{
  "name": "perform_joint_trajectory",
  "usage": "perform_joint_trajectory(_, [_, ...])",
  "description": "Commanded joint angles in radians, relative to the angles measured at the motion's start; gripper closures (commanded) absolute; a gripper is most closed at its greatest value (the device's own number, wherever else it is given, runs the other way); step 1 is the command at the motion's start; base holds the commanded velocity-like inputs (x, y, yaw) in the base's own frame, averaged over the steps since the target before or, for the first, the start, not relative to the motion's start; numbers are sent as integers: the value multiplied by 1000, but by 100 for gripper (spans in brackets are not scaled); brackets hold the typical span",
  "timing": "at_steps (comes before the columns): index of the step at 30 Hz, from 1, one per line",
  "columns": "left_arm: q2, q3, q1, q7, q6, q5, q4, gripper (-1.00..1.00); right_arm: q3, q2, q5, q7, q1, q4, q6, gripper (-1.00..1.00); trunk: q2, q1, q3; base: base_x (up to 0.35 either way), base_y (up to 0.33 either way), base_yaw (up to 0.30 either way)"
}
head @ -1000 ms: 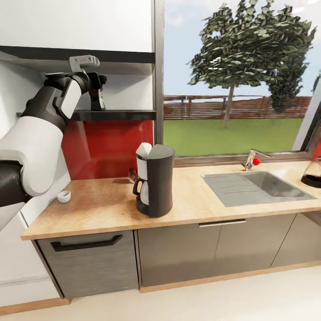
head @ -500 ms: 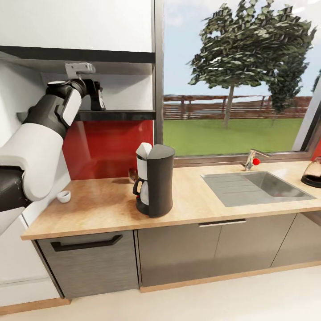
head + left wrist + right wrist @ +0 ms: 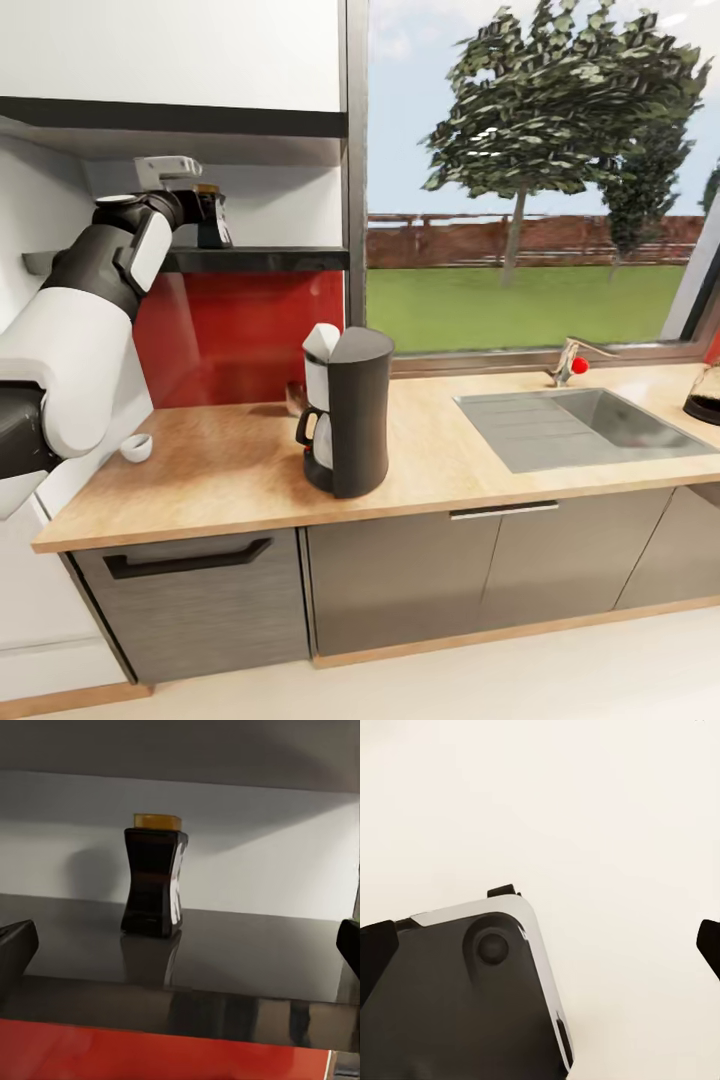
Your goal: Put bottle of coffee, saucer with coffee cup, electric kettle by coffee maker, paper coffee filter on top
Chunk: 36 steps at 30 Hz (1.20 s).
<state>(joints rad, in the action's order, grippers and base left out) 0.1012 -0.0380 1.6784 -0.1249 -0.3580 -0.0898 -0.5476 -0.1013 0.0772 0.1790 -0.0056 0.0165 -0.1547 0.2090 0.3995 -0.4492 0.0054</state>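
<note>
Left gripper (image 3: 207, 215) was up at the kitchen shelf (image 3: 260, 259), at 11 o'clock from the coffee maker (image 3: 345, 410), spread wide and not yet around the bottle of coffee (image 3: 154, 879), which stood upright on the shelf. Right gripper (image 3: 540, 945) pointed at pale floor, also spread wide. On the tabletop (image 3: 230, 470), the coffee maker was in place with a white filter on top; the cup (image 3: 136, 447) sat at its 9 o'clock and the kettle (image 3: 704, 392) far off at 3 o'clock, both left to move

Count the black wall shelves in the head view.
2, stacked. The upper shelf runs under the white cabinet; the lower kitchen shelf, above the red backsplash, carries the bottle of coffee, with the left gripper up at it. Its left part is partly hidden behind the arm.
</note>
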Motion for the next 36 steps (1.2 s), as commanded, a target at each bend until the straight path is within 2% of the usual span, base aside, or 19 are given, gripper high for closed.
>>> perform_joint_trajectory(1, [2,-4,0,-6,-5,-10,-1,-100,-1,0,7,1,0,1,4,-100,1,-1,0,271,0,0])
perform_joint_trajectory(11, [5,-4,-27,-5,-4,-7,-3,-100,1,37,4,3,0,23,-3,-100,1,-1,0,58,0,0])
perform_joint_trajectory(22, [5,-10,-29,-5,-4,-4,-4,-100,2,52,4,3,0,50,-3,-100,1,-1,0,43,46,0])
perform_joint_trajectory(24, [5,-12,-29,-4,-4,13,-6,-100,2,52,4,3,0,50,-3,-100,1,-1,0,2,2,0])
perform_joint_trajectory(28, [3,-10,-29,-3,-6,82,-15,-100,2,52,4,3,0,50,-3,-100,1,-1,0,84,1,0])
perform_joint_trajectory(36, [3,-3,-28,1,-7,102,-19,-100,2,52,4,2,0,50,-2,-100,1,-1,0,74,0,0])
